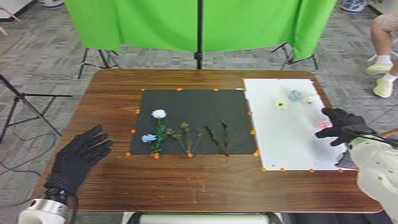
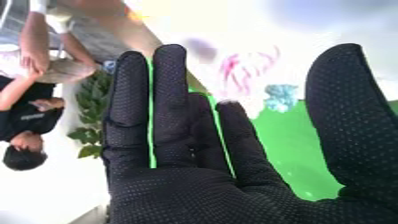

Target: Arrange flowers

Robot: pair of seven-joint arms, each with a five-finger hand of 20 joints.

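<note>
My right hand point(image 1: 345, 126) is over the white mat's right edge, open, beside a pink flower point(image 1: 322, 123). In the right wrist view the hand point(image 2: 191, 150) has straight fingers and the thumb apart, holding nothing; the pink flower point(image 2: 242, 72) and a light blue flower point(image 2: 282, 97) are beyond it. On the black mat lie a white flower point(image 1: 159, 114), a blue flower point(image 1: 149, 138) and several green stems point(image 1: 186, 135). Toward the white mat's far end are a light blue flower point(image 1: 295, 95) and a pale yellow one point(image 1: 281, 104). My left hand point(image 1: 78, 156) is open at the table's left side.
Orange markers point(image 1: 253, 132) line both the black mat point(image 1: 187, 97) and the white mat point(image 1: 284, 155) on the brown table point(image 1: 178, 185). Beyond the table hangs a green cloth point(image 1: 147, 25) on a stand. Tripod legs point(image 1: 28, 96) stand left of the table.
</note>
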